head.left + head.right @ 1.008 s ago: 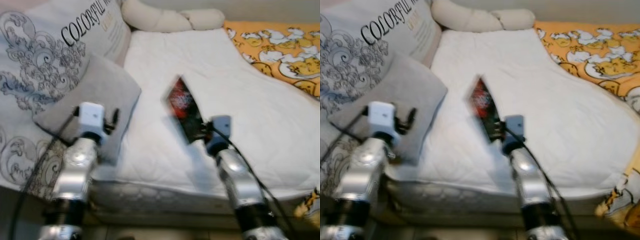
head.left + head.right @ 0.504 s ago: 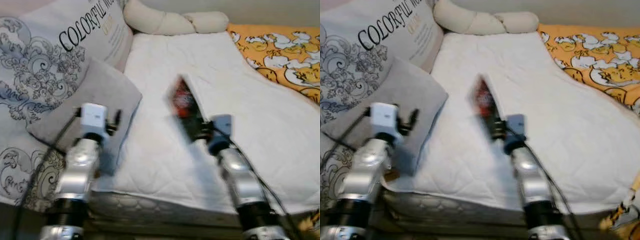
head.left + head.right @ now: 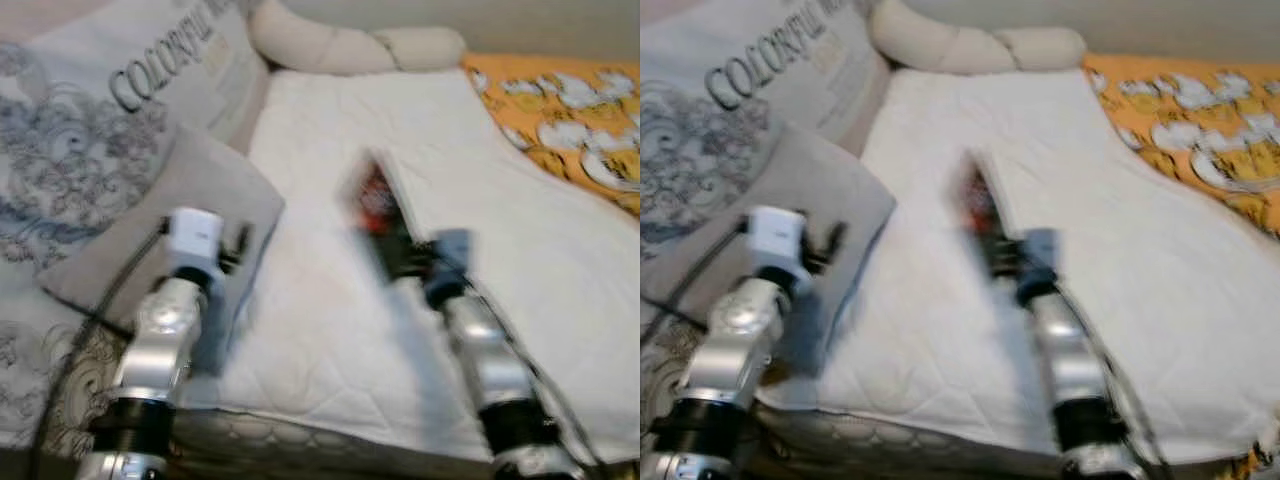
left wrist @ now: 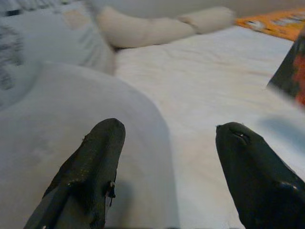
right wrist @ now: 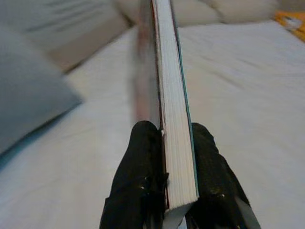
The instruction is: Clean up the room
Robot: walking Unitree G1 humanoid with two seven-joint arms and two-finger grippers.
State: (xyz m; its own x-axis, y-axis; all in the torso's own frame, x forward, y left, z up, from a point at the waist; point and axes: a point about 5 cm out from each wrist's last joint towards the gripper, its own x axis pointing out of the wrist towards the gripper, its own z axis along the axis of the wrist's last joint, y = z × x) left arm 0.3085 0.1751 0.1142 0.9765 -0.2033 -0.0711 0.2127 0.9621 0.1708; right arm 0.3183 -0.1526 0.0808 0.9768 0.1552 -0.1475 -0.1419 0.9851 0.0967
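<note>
My right gripper [image 5: 172,138] is shut on a book [image 5: 169,95] with a dark red and black cover and white page edges, held on edge above the white mattress [image 3: 500,250]. In the head views the book [image 3: 378,208] sticks up from the right gripper [image 3: 408,258] over the middle of the bed. My left gripper [image 4: 169,143] stands open, with nothing between its fingers, above a grey pillow [image 4: 66,138]. That left gripper [image 3: 238,242] sits by the grey pillow [image 3: 190,200] at the bed's left side.
A large printed cushion [image 3: 100,110] with black lettering leans at the left. A long cream bolster [image 3: 350,45] lies along the head of the bed. An orange patterned blanket [image 3: 570,110] covers the right side. The mattress edge [image 3: 300,440] runs just before my arms.
The whole view has shifted and blurred, so the camera has moved closer over the bed. The right gripper still holds the book upright; the left gripper stays open by the grey pillow.
</note>
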